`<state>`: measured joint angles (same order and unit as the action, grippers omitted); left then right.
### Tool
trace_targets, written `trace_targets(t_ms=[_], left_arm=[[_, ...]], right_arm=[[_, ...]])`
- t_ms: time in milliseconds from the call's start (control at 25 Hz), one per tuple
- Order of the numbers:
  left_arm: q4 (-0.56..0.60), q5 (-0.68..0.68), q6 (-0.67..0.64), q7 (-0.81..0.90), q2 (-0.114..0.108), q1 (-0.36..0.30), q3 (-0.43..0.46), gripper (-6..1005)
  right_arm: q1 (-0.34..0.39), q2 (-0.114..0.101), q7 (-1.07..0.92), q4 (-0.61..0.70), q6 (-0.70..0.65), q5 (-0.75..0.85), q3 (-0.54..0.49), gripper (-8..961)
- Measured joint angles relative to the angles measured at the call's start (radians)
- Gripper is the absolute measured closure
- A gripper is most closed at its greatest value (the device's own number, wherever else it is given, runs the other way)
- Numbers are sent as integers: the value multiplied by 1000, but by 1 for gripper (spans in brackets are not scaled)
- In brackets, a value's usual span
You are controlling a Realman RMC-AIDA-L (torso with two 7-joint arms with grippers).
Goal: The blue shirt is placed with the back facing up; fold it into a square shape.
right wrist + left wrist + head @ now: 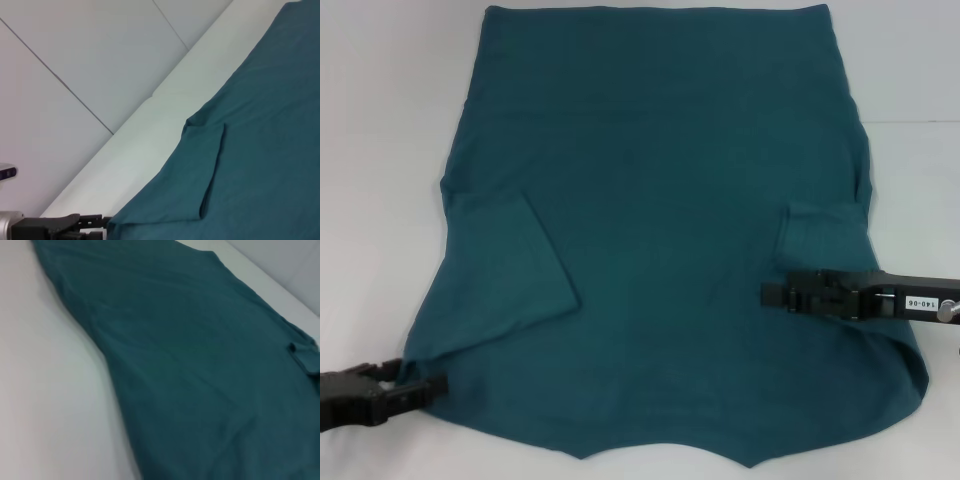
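The large teal-blue soft-fabric shirt lies sleeves-in on the white table; left gripper open at its corner, right gripper above it, the right fingers' state unreadable. A weak pinch could skew the fold.

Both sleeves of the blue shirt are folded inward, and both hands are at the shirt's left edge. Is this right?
Not quite. Only the left hand is at the blue shirt's left edge; the right hand is over its right side, near the folded sleeve. The head view shows it.
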<state>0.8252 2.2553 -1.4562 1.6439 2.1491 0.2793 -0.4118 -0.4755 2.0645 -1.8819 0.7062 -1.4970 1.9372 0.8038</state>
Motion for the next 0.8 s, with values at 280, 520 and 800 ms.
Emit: trace_targets(t_ms=[280, 520, 800], left_arm=[[1, 3, -121, -2, -6, 16, -11, 139], [7, 44, -158, 2, -9, 27, -11, 140], [1, 76, -165, 3, -9, 30, -12, 140]], right_arm=[[0, -2, -2, 3, 0, 0, 0, 48], [0, -2, 4, -3, 5, 0, 0, 50], [2, -3, 2, 1, 6, 0, 0, 50]])
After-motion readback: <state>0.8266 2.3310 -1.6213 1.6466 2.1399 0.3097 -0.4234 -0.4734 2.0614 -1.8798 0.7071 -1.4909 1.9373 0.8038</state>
